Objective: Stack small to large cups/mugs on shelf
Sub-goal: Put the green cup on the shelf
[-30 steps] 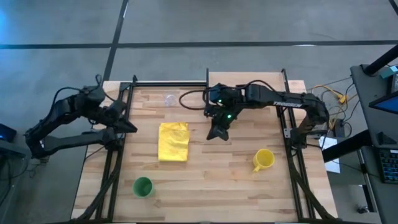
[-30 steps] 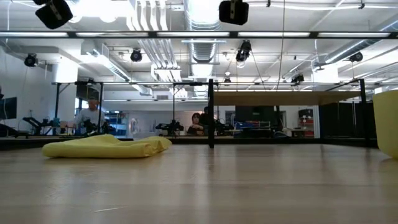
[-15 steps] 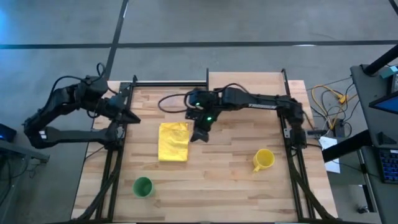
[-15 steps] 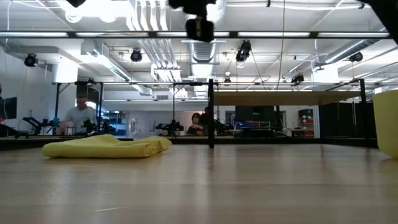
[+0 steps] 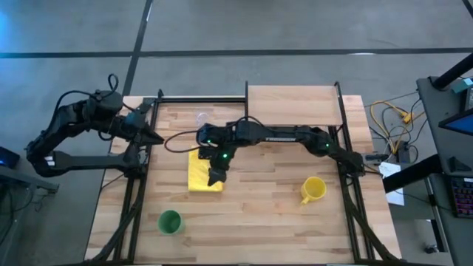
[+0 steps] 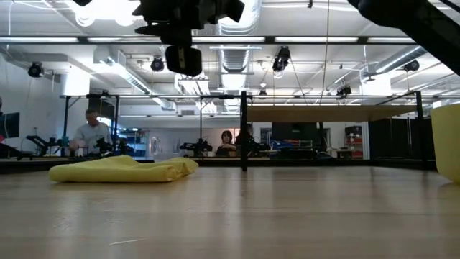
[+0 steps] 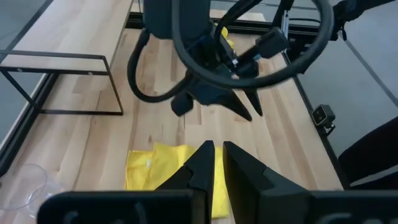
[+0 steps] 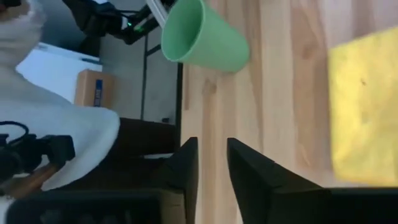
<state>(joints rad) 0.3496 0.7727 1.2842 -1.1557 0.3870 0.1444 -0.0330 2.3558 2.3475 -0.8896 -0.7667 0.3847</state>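
The small clear cup (image 5: 201, 117) stands on the tabletop near the far edge and shows in the left wrist view (image 7: 25, 186). The green cup (image 5: 170, 222) stands mouth up near the front left and shows in the right wrist view (image 8: 202, 34). The yellow mug (image 5: 313, 189) stands at the right, handle toward the table's left. The shelf (image 5: 294, 106) stands at the far right, nothing on it. My right gripper (image 5: 214, 177) hovers over the near edge of the flat yellow cloth (image 5: 205, 168), slightly open and empty. My left gripper (image 5: 154, 137) is shut and empty at the table's left edge.
The yellow cloth lies flat in the middle left of the slatted tabletop (image 5: 259, 214). Black frame rails (image 5: 131, 199) run along the left and right sides. A cable loops from my right arm (image 5: 177, 142) above the table. People show in the room behind (image 6: 90, 133).
My right gripper has swung from the table's middle toward the left and near edges, and now hangs over the yellow cloth, its arm stretched out across the table. My left gripper has drifted a little toward the far edge. The cups, mug and cloth have not moved.
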